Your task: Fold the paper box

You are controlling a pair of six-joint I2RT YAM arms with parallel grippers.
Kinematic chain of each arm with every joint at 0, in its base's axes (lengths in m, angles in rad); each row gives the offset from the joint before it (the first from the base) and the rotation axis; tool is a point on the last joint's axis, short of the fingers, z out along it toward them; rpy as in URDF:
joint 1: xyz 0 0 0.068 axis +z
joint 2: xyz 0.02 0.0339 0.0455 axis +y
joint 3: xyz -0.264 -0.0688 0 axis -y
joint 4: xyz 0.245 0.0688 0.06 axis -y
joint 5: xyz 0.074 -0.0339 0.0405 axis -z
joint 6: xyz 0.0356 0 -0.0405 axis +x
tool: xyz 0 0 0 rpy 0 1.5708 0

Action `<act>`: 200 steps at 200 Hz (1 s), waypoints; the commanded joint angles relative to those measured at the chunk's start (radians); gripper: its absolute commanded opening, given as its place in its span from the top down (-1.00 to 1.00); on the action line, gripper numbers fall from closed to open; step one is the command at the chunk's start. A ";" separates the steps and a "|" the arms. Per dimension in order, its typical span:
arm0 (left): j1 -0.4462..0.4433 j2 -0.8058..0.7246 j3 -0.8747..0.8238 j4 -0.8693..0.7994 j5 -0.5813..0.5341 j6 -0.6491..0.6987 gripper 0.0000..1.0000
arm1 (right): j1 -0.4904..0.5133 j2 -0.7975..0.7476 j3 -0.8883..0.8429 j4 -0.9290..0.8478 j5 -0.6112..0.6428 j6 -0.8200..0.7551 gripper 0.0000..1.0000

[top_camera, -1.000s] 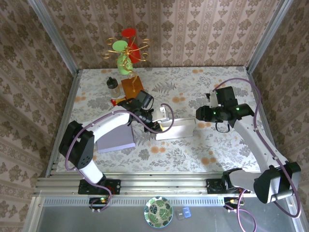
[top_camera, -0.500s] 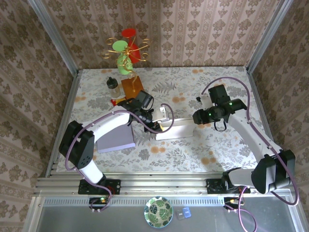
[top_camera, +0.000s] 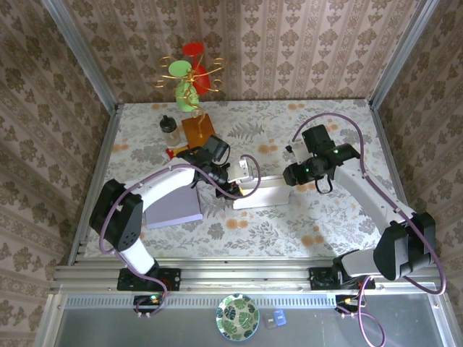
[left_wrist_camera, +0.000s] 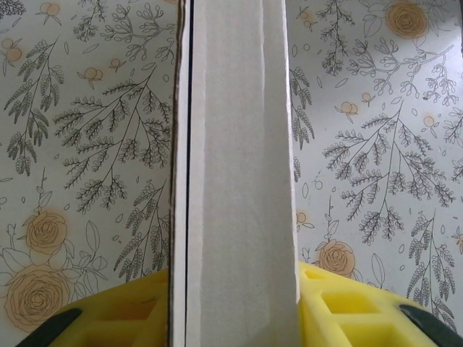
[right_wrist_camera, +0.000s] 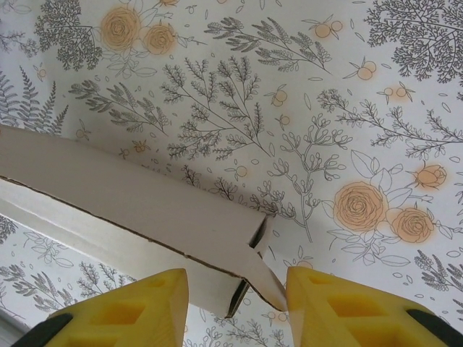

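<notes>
The white paper box (top_camera: 264,191) lies partly folded in the middle of the flower-patterned table (top_camera: 325,231). My left gripper (top_camera: 242,177) is shut on its left end: in the left wrist view an upright box panel (left_wrist_camera: 239,144) sits pressed between the yellow fingers (left_wrist_camera: 340,318). My right gripper (top_camera: 289,176) stands open at the box's right end. In the right wrist view the box's corner (right_wrist_camera: 145,210) and a loose pointed flap (right_wrist_camera: 271,278) lie between its fingers (right_wrist_camera: 354,311), the flap's tip right at the right finger.
A flat purple sheet (top_camera: 173,206) lies under the left arm. At the back left stand an orange box (top_camera: 197,129), a small bottle (top_camera: 171,130) and a wire ornament with coloured discs (top_camera: 189,76). Patterned walls close in the table.
My right arm has swung left and brought its gripper up to the box's right end. The left arm and the box have stayed still.
</notes>
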 commanded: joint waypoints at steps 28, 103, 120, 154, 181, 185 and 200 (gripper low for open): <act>0.007 0.016 0.018 -0.036 0.012 0.015 0.24 | 0.023 0.032 -0.027 0.004 0.066 -0.004 0.15; 0.004 0.008 0.018 -0.034 0.012 0.016 0.23 | 0.044 0.047 -0.013 -0.019 0.128 0.016 0.22; 0.007 0.006 0.017 -0.034 0.012 0.020 0.24 | 0.045 0.025 -0.002 -0.028 0.132 0.023 0.19; 0.006 0.004 0.015 -0.036 0.014 0.025 0.25 | 0.043 -0.013 0.023 -0.051 0.130 0.022 0.18; 0.004 0.004 0.012 -0.036 0.014 0.026 0.25 | 0.041 0.000 0.035 -0.053 0.121 0.020 0.24; 0.004 0.004 0.012 -0.037 0.014 0.027 0.25 | 0.041 0.003 0.037 -0.055 0.120 0.020 0.26; 0.005 0.004 0.015 -0.037 0.013 0.027 0.26 | 0.041 0.008 0.040 -0.051 0.118 0.021 0.30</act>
